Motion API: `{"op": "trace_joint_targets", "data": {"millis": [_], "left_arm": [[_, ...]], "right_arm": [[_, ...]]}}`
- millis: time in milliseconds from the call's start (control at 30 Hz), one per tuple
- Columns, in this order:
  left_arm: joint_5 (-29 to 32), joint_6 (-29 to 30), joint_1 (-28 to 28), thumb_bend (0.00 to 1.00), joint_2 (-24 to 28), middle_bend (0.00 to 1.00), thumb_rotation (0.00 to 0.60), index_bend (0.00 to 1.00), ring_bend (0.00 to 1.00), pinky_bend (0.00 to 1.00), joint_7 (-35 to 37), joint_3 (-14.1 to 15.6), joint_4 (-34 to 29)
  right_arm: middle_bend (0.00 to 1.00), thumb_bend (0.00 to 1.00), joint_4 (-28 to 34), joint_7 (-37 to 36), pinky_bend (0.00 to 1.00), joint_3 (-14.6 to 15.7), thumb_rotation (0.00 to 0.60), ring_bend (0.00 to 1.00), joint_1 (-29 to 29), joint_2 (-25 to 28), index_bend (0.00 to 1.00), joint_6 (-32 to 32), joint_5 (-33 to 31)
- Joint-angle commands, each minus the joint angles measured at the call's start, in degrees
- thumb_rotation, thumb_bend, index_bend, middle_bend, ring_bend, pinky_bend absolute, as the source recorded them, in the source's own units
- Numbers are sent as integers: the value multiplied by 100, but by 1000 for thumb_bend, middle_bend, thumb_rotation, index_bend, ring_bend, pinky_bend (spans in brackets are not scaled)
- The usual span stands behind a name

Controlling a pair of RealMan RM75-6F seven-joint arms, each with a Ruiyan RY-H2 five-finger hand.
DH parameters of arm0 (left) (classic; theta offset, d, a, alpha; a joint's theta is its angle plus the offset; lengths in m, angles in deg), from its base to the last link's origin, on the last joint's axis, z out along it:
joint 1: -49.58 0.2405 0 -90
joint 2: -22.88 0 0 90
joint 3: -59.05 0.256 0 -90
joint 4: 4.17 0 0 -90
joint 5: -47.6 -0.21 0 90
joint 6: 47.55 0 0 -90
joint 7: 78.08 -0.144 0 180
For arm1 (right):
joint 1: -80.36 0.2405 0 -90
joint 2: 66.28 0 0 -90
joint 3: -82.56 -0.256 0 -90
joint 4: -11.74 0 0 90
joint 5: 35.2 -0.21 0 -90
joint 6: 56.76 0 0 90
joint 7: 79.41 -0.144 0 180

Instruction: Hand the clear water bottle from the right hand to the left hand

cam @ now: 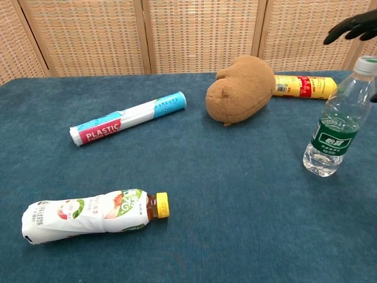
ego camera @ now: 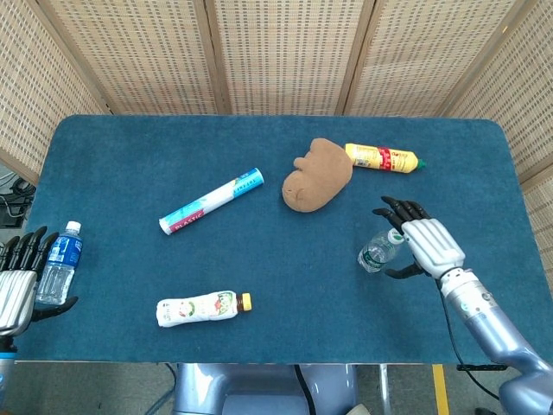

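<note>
A juice bottle (ego camera: pixel 203 308) with a yellow cap lies on its side near the front of the blue table (ego camera: pixel 130 173). A small blue bottle (ego camera: pixel 59 263) lies at the left edge, just beside the left hand (ego camera: pixel 19 290). That hand is open and holds nothing. The clear bottle (ego camera: pixel 380 250) stands upright on the right side. The right hand (ego camera: pixel 423 246) is right next to it, fingers (cam: pixel 353 26) spread wide above the cap, holding nothing. Farther back lie a wrap roll (ego camera: pixel 210 201), a brown plush toy (ego camera: pixel 317 175) and a yellow bottle (ego camera: pixel 383 158).
</note>
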State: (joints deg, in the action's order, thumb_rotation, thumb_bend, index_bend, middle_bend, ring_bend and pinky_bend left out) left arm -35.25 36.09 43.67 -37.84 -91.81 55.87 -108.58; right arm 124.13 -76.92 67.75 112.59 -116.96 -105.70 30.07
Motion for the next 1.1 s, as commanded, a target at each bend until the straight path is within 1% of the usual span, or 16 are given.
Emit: {"op": "trace_joint_targets", "data": {"millis": [33,133,233,300,467,533,600,667,767,833,967,1100], "left_arm": [[19,-2,-2,0,13,0,600,0,0,0,7,-3,-10],[49,-2,2,0,32,0,600,0,0,0,37,-8,-14],[75,-15,-2,0,47,0,600,0,0,0,61,-13,-12],[86,-23,-7,0,49,0,600,0,0,0,73,-16,-5],[102,-37,-17,0,54,0,600,0,0,0,82,-18,2],[115,-45,-19,0,58,0,600,0,0,0,92,-19,2],[121,-50,-22,0,63,0,600,0,0,0,100,-20,1],[116,-48,-22,0,65,0,600,0,0,0,101,-16,0],[118,-55,-26,0,65,0,600,0,0,0,99,-11,1],[126,-65,-30,0,65,0,600,0,0,0,102,-9,4],[150,-93,-44,0,63,0,600,0,0,0,116,-12,13],[204,-222,-98,0,75,0,600,0,0,0,222,-17,22]], "right_arm": [[108,203,-164,546,91,-15,600,24,507,-238,214,376,-741],[125,250,-211,1016,108,111,600,46,763,-286,241,436,-1273],[195,295,-189,1314,201,208,600,130,952,-294,293,437,-1699],[244,331,-171,1440,297,259,600,193,1045,-300,324,422,-1898],[291,397,-221,1729,378,401,600,255,1212,-364,354,313,-2192],[328,440,-234,1810,468,454,600,306,1263,-384,383,295,-2316],[382,505,-235,1846,592,488,600,387,1306,-392,431,290,-2432],[423,561,-237,1871,675,515,600,456,1347,-395,467,273,-2518],[462,612,-248,1873,761,541,600,530,1381,-416,507,198,-2575],[471,625,-233,1841,788,537,600,546,1383,-415,515,151,-2573],[475,633,-103,1712,793,466,600,549,1335,-333,520,20,-2391],[475,636,252,1448,793,295,600,548,1249,-74,520,-93,-2054]]}}
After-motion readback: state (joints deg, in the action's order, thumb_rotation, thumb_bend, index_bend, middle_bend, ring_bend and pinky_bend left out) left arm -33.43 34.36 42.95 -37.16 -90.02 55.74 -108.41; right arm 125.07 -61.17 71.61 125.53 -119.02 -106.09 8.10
